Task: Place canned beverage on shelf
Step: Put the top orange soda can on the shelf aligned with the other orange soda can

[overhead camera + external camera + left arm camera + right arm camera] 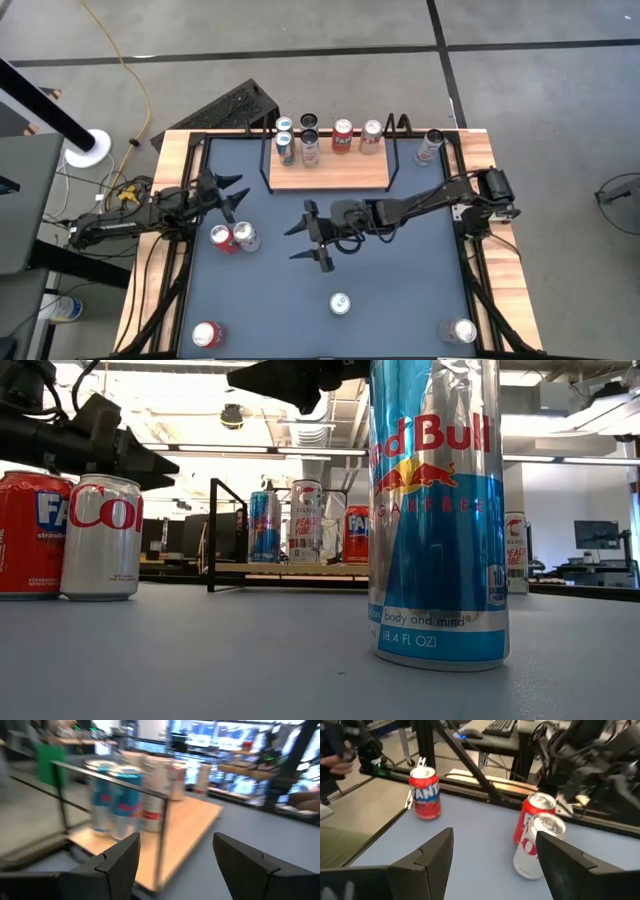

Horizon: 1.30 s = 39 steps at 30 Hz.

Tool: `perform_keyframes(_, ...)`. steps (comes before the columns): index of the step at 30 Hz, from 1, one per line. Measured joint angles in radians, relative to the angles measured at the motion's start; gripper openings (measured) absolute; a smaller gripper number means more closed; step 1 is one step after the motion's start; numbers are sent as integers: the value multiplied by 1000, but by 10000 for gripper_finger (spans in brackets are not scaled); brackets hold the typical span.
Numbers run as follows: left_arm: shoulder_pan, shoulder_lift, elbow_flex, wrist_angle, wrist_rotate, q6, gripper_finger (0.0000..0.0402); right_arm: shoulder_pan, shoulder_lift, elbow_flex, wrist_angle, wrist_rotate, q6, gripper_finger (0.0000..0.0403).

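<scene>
Progress: the small light-wood shelf with thin black wire side frames [330, 172] is standing at the far middle of the dark-blue bench [400, 300] and is already carrying a row of cans along its back edge. From left to right these are two slim blue-and-silver cans [285, 143], two pale slim cans [309, 140], a red can [343, 135] and a pale can with red print [371, 136]. The front half of the board is lying bare.

Left to do, as a judgement: several cans are standing off the shelf. At the left, a red Fanta can [220, 239] and a silver-and-red cola can [245, 236] are touching each other; a red can [206, 335] is sitting at the near left corner; a slim blue-and-silver Red Bull can [340, 304] is standing near the middle front; a silver can [462, 331] is at the near right; and a pale can [430, 146] is standing just beyond the shelf's right frame.

Hands: the left hand [228, 193] is hovering just behind the touching pair, fingers partly open and holding nothing. The right hand [309, 236] is hanging over the bench middle, near the shelf's front edge, fingers apart and empty.

The next can, whichever is chosen, looks upright, rigid and smooth-sided.
</scene>
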Motion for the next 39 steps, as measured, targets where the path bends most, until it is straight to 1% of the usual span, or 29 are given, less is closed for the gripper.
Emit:
perform_keyframes(2, -1, 0, 0, -1, 12, -56, 240, -7, 0, 0, 14, 0, 0, 270)
perform_keyframes(6, 0, 0, 3, 4, 20, -219, 240, -21, 0, 0, 34, 2, 0, 270)
perform_keyframes(8, 0, 1, 32, -17, 55, -187, 240, -30, 0, 0, 33, 2, 1, 270)
perform_keyframes(11, -1, 1, 134, -76, 88, -146, 240, -37, 5, 0, 31, 3, 23, 270)
perform_keyframes(13, 0, 12, 229, -183, 107, -144, 240, -38, 5, 0, 30, 3, 34, 270)
perform_keyframes(15, 0, 43, 332, -328, 147, -149, 240, -37, 5, 0, 31, 3, 34, 270)
perform_keyframes(17, 0, 94, 435, -457, 228, -155, 240, -36, 5, 0, 30, 3, 32, 270)
perform_keyframes(19, -1, 163, 528, -567, 340, -162, 240, -35, 5, 0, 32, 3, 30, 270)
perform_keyframes(21, -2, 256, 611, -673, 448, -167, 240, -35, 5, 0, 32, 3, 30, 270)
perform_keyframes(23, -6, 363, 682, -781, 515, -162, 240, -35, 5, 0, 30, 3, 30, 270)
perform_keyframes(25, -21, 480, 759, -913, 536, -145, 240, -35, 5, 0, 30, 3, 29, 270)
perform_keyframes(27, -37, 601, 841, -1059, 532, -120, 240, -35, 5, 0, 30, 3, 29, 270)
perform_keyframes(31, -58, 786, 990, -1323, 475, -109, 240, -35, 5, 0, 24, 3, 29, 270)
perform_keyframes(34, -61, 862, 1048, -1398, 481, -117, 240, -35, 5, 0, 4, 3, 29, 270)
perform_keyframes(39, -61, 895, 1056, -1402, 622, -117, 240, -39, 5, 0, -25, 3, 26, 270)
